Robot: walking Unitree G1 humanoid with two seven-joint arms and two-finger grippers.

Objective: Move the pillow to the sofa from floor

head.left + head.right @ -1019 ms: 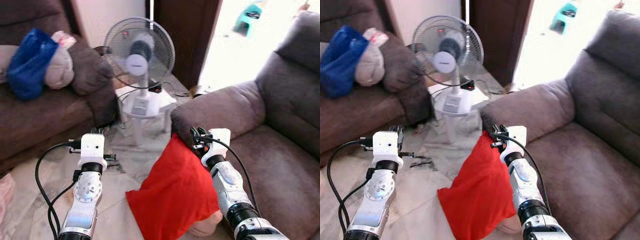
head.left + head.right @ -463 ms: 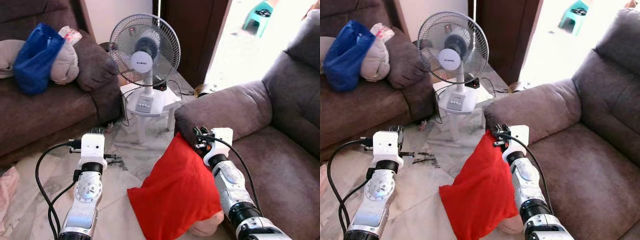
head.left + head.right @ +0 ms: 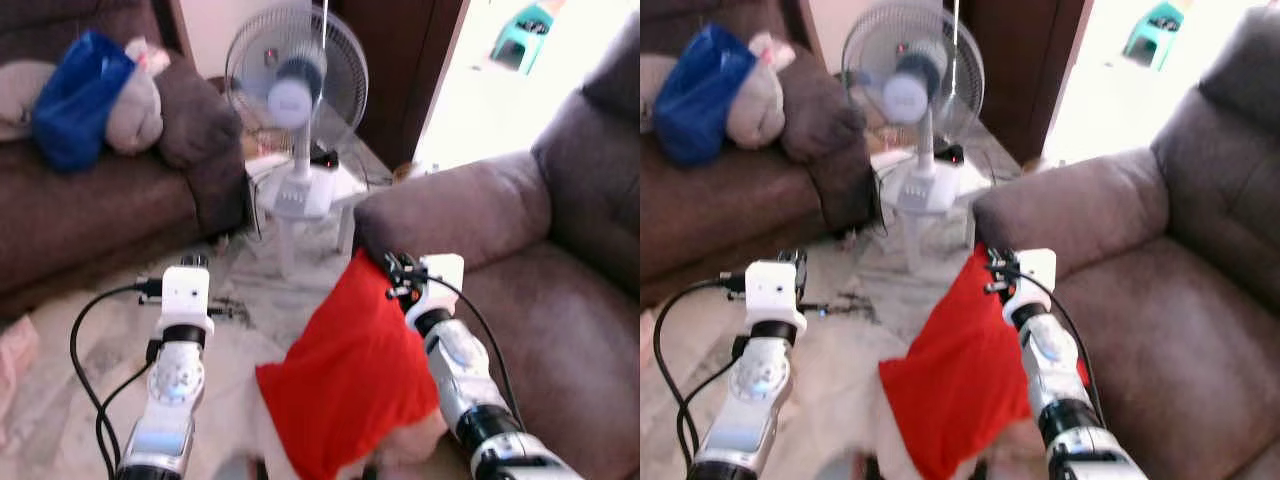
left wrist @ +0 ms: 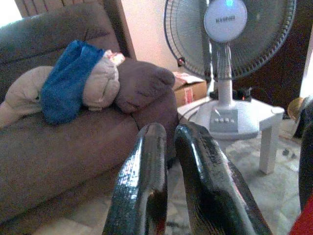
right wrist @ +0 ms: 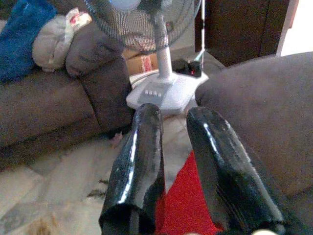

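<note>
While our right arm reaches forward beside the sofa's armrest (image 3: pixel 450 205), our right gripper (image 3: pixel 392 272) holds nothing, over the red pillow (image 3: pixel 350 375), which rests on the floor (image 3: pixel 90 350) just in front of the grey sofa (image 3: pixel 1180 300), its lower end near the sofa's front edge. Our left arm stretches forward over the floor, well apart from the pillow, and our left gripper (image 4: pixel 166 147) holds nothing, its two black fingers (image 4: pixel 142 181) pressed nearly together. From the right wrist we see red fabric beyond the empty fingers (image 5: pixel 139 161), low at their base, with the armrest just beside them. From the left wrist we see what the head views blur: a white standing fan (image 4: pixel 227 44), and a second brown sofa (image 4: pixel 63 152) carrying a blue cloth (image 4: pixel 66 81) over beige cushions (image 4: pixel 100 85).
</note>
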